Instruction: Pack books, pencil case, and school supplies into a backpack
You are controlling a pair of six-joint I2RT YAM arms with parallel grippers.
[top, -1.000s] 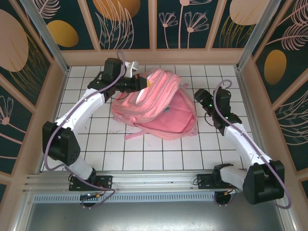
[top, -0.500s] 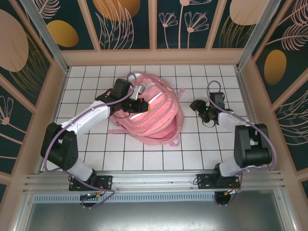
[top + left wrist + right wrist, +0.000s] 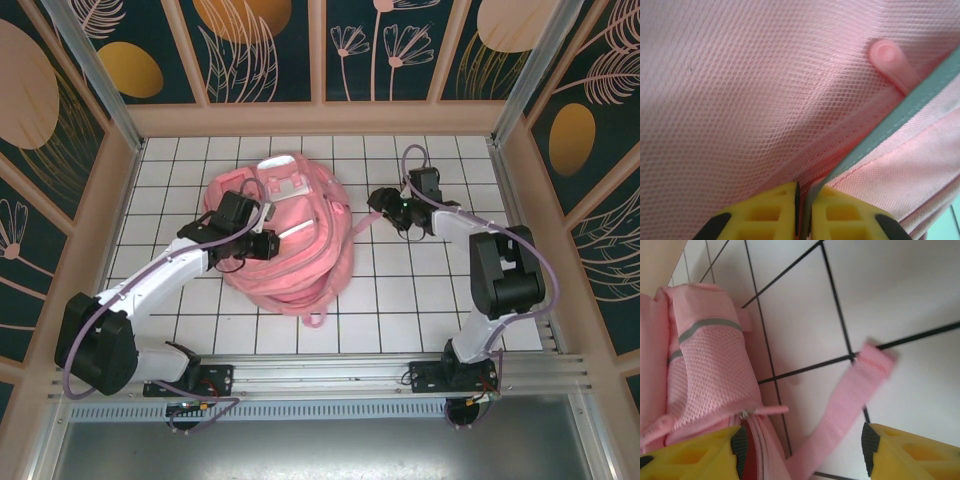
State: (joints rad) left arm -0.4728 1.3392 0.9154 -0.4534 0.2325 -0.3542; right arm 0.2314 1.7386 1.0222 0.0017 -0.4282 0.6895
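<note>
backpack: one, pink, slumped centre-left on the white tiled table, long axis running roughly from the far side toward the near edge
left gripper: jaws all but closed, pinching a fold of the backpack at its pale stripe beside the mesh; in the top view it sits on the backpack's left flank
right gripper: jaws wide apart, gripping nothing; a loose strap trails over the tiles between its fingers
deciding relation: the backpack lies just to the left of the right gripper, strap end nearest; the left arm is closer, already touching
count: one backpack, one trailing strap, two grippers
likely next need: the right gripper takes an edge opposite the left's pinch
</note>
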